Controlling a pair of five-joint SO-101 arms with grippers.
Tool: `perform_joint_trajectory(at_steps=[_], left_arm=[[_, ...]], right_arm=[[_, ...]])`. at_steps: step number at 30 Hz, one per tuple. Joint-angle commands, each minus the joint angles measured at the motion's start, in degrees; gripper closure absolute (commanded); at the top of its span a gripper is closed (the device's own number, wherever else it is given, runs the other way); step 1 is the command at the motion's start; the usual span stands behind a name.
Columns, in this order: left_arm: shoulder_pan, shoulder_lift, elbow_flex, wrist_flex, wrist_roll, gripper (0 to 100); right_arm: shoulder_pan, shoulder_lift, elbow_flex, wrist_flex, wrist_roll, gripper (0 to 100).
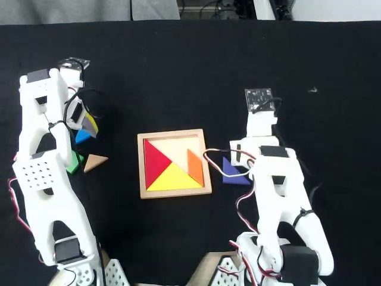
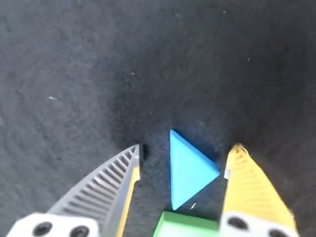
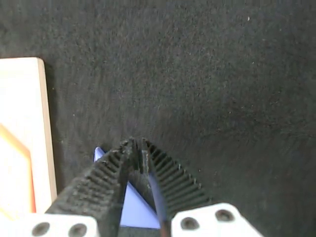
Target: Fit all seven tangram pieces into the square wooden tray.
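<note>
Step in hand: blue triangle [image 2: 188, 170] pickup, lower centre. Left tool [image 2: 187, 149] wide, straddling it; we judge lowering and closing come next. Right tool [image 3: 136, 145] pinched closed over violet piece [image 3: 132, 208].

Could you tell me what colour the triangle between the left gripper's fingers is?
Light blue triangle, clearest in left wrist view.

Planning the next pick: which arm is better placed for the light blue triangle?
Left. The left gripper straddles the light blue triangle, open; the right gripper is shut beside the tray.
</note>
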Motion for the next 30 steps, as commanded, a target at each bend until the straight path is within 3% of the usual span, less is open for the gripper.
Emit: perform_joint_trajectory(at_steps=[1, 6, 12, 16, 22, 30], left_arm=[[-0.04, 0.0, -1.98, 0.79, -3.6, 73], [-0.04, 0.09, -1.71, 0.7, -3.52, 73], [-0.22, 0.09, -1.8, 0.44, -3.52, 83], [-0.22, 0.09, -1.71, 0.7, -3.34, 82], [-0.04, -0.53, -2.33, 0.7, 2.55, 82], [-0.75, 0.0, -1.71, 0.88, 2.99, 82]], right_arm=[[0.62, -0.13, -0.4, -1.23, 0.09, 98.7], [0.62, -0.13, -0.4, -1.32, 0.09, 98.7], [0.62, -0.13, -0.4, -1.32, 0.09, 98.7], [0.62, -0.13, -0.4, -1.32, 0.09, 98.7], [0.62, -0.13, -0.4, -1.32, 0.09, 98.7], [0.62, -0.13, -0.31, -1.32, 0.09, 98.7]])
